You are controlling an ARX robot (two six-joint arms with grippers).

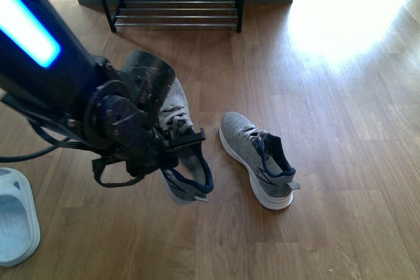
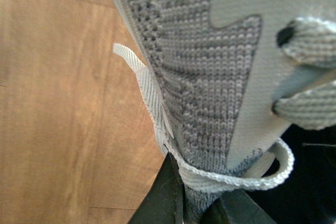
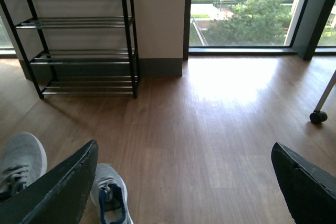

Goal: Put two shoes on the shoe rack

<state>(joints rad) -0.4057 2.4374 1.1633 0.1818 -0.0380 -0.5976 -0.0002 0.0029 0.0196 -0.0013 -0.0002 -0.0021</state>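
Front view: L hand (image 1: 177, 152) grips sneaker (image 1: 176, 106) — 2nd sneaker (image 1: 252, 149) on floor (image 1: 341, 162), well off rack (image 1: 177, 12); R hand (image 3: 181, 182) spread wide.

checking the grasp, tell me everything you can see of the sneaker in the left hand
The held sneaker is grey knit with grey laces, navy lining and a striped woven pull tab. The left hand is shut on its upper near the laces; dark fingers pinch the knit and a lace loop. Its toe points toward the shoe rack, heel toward the robot. It is blurred, so whether it touches the wood floor is unclear. It sits apart from the other sneaker.
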